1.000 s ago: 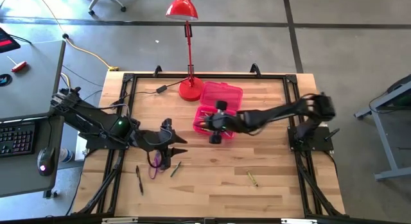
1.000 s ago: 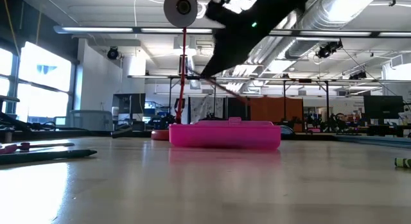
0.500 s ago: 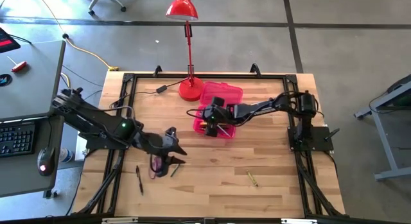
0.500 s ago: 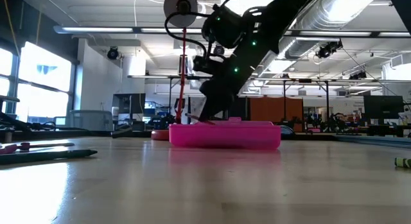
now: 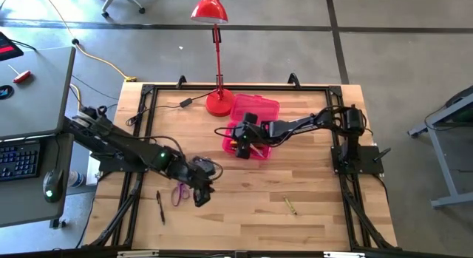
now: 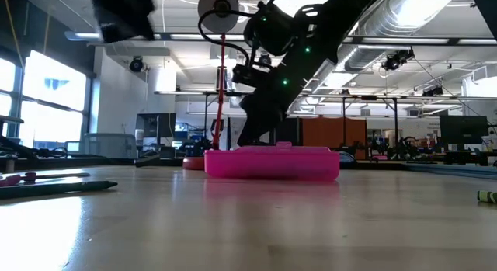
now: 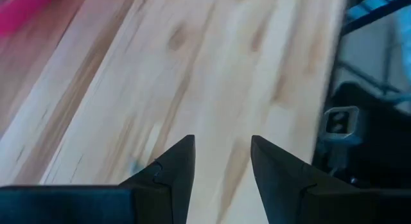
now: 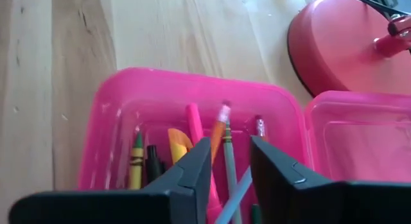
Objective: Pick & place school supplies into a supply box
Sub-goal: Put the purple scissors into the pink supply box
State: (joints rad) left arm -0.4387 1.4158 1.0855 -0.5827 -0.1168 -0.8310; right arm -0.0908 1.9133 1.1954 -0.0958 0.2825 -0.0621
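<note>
The pink supply box [image 5: 250, 142] lies near the table's middle, its lid [image 5: 256, 109] folded open toward the far edge. Several pencils, crayons and markers [image 8: 192, 131] lie inside it. My right gripper [image 5: 240, 145] [image 8: 230, 161] stands low in the box, open, with a grey-green pencil [image 8: 227, 156] lying in the gap between its fingers. My left gripper [image 5: 201, 193] [image 7: 222, 153] is open above bare wood, next to the purple scissors [image 5: 179, 193]. A black pen [image 5: 160, 206] and a yellow-green crayon [image 5: 290, 205] lie flat near the near edge.
The red desk lamp's base [image 5: 219, 103] stands right beside the box's far left corner, and its stem reaches beyond the far edge. A black cable [image 5: 185, 103] lies by the lamp. Black frame rails [image 5: 148, 117] run along the table's sides. Bare wood spreads right of the box.
My right gripper came down from above the box into it, carrying a thin pencil; the pencil's end no longer sticks out beside the gripper. My left gripper moved toward the table's near edge and slightly right, and now covers the spot where a green pencil lay.
</note>
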